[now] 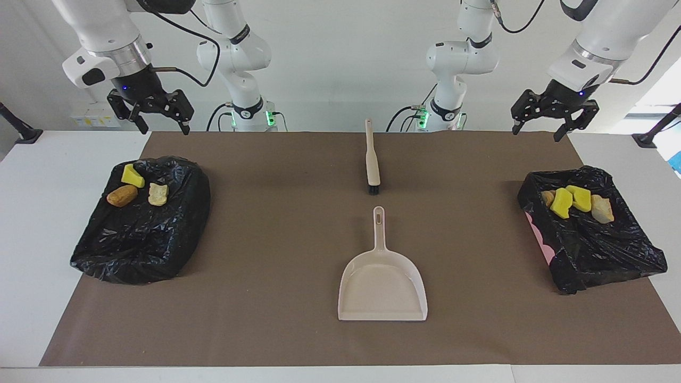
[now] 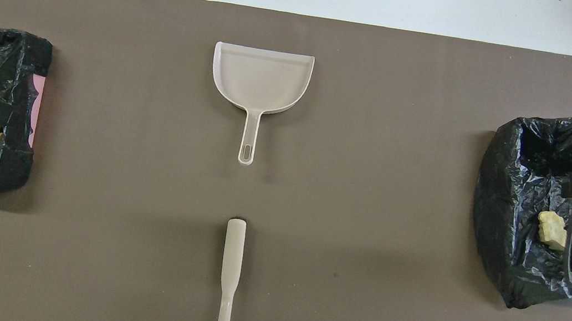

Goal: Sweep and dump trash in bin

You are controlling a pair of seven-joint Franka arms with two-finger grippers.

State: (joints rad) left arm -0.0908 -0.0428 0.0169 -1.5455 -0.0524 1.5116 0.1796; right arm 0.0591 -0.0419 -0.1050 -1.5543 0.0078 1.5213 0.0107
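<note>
My left end effector (image 1: 550, 118) and my right end effector (image 1: 154, 113) both hang released and grasping nothing, each over its own end of the bench (image 1: 32, 213). Nearest me lies the brush (image 1: 372, 159), then the dustpan (image 1: 382, 282). The trash sits in two black-lined bins: three lumps (image 1: 135, 189) in the right arm's bin (image 1: 143, 234), four lumps (image 1: 577, 202) in the left arm's bin (image 1: 601, 250).
</note>
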